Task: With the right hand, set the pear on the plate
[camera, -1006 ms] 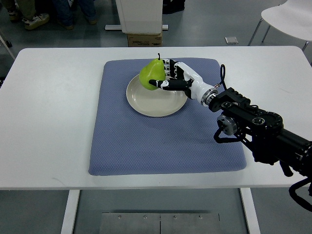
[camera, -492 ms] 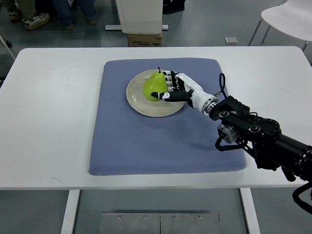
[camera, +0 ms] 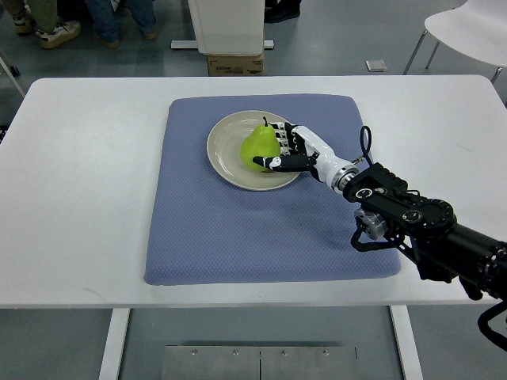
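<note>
A green pear [camera: 260, 147] with a dark stem stands upright on the beige plate [camera: 230, 150], right of the plate's middle. My right hand [camera: 279, 150] is shut on the pear from its right side, with the thumb across its lower front and the other fingers behind it. Its black arm runs off to the lower right. The plate rests on a blue-grey mat [camera: 238, 229] on the white table. No left arm shows in the top view.
A cardboard box [camera: 235, 63] and a white cabinet stand on the floor beyond the table's far edge. A white chair [camera: 467, 28] is at the top right. People's feet show at the top left.
My right hand has brought the pear down and to the right, from above the plate's far left rim to resting on the plate. The hand still holds it.
</note>
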`<state>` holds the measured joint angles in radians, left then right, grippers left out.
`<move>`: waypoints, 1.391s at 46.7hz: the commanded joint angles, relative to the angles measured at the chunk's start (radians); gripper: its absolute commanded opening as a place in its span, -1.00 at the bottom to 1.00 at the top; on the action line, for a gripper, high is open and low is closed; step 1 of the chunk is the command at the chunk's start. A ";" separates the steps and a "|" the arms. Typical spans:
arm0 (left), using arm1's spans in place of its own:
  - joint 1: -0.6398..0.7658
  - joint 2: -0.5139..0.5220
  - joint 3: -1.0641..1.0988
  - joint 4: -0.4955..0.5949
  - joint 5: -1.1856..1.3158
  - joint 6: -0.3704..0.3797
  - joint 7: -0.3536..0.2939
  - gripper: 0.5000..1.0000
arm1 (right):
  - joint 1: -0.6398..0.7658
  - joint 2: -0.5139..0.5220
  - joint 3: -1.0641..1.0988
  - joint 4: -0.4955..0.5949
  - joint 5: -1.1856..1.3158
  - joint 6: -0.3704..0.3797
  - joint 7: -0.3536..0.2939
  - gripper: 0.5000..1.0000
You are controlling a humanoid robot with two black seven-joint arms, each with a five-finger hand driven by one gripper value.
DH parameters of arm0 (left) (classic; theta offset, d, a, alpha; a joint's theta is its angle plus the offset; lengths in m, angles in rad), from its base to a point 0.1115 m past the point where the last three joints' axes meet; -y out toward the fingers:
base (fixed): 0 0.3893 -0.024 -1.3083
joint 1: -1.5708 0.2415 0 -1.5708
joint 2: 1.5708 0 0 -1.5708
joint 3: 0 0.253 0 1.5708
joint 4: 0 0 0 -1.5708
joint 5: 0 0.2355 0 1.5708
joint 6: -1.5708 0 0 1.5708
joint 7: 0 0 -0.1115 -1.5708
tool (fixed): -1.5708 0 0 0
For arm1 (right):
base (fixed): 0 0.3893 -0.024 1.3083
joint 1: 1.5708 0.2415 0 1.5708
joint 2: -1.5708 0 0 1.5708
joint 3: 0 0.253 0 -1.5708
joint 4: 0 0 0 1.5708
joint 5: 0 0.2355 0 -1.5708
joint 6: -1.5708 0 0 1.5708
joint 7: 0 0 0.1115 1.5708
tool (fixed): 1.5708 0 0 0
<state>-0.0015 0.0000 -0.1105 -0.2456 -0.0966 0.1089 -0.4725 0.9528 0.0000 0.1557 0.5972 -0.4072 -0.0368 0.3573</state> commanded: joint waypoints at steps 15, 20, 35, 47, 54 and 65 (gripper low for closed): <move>0.000 0.000 0.000 0.000 0.000 0.000 0.000 1.00 | 0.001 0.000 0.004 0.000 0.001 -0.003 0.000 -0.45; 0.000 0.000 0.000 -0.001 0.000 0.000 0.000 1.00 | 0.003 0.000 0.005 0.000 0.001 -0.022 0.000 0.01; 0.000 0.000 0.000 0.000 0.000 0.000 0.000 1.00 | 0.015 0.000 0.007 0.003 0.002 -0.028 -0.001 0.98; 0.000 0.000 0.000 0.000 0.000 0.000 0.000 1.00 | 0.030 0.000 0.010 0.004 0.001 -0.028 -0.006 1.00; 0.000 0.000 0.000 0.000 0.000 0.000 0.000 1.00 | 0.050 0.000 0.025 0.006 0.002 -0.023 -0.008 1.00; 0.000 0.000 0.000 0.000 0.000 0.000 0.000 1.00 | 0.064 0.000 0.045 0.007 0.002 -0.002 -0.009 1.00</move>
<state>-0.0015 0.0000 -0.1104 -0.2462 -0.0966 0.1090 -0.4725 1.0168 0.0000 0.1940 0.6030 -0.4050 -0.0423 0.3486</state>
